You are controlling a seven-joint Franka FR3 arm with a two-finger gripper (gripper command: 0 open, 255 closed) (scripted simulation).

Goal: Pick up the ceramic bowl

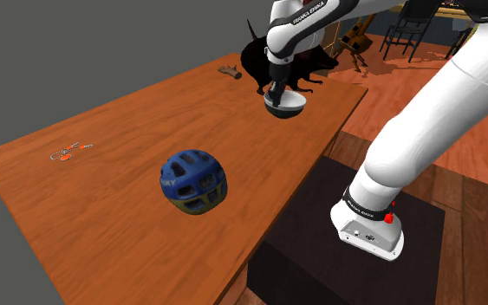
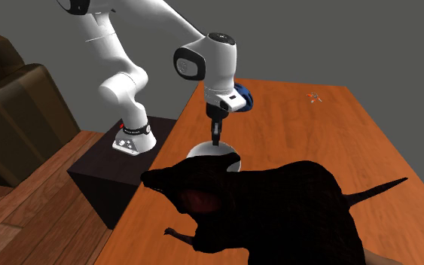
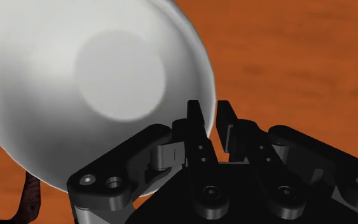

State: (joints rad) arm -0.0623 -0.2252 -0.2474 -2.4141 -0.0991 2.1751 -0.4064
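Bowl: the white round bowl (image 1: 285,107), smooth inside with a flat circular floor, is in the upper middle of the shoulder view. It is near the upper right end of the brown wooden table (image 1: 103,225), well apart from the blue vented helmet (image 1: 193,180) at frame centre.
Hand: the black two-finger hand (image 3: 209,108) points straight down at the bowl's edge. Its fingers are drawn nearly together with the rim wall running between them, so it appears to pinch the bowl by its wall.
Contact with table: I cannot tell whether the bowl rests on the table or hangs just clear of it.
Handling: by its look the bowl is probably hard, stiff and smooth-surfaced, so likely slippery and liable to chip. Most of its weight lies to one side of the pinch.
Where to hold: the rim wall, one finger inside and one outside, seated deep. The bowl looks too wide to take hold of across its whole width.
Risk: the bowl may swing or slip about the fingers. The dark rat-shaped figure (image 2: 278,211), low in the second exterior view, stands just beside it and could be knocked.
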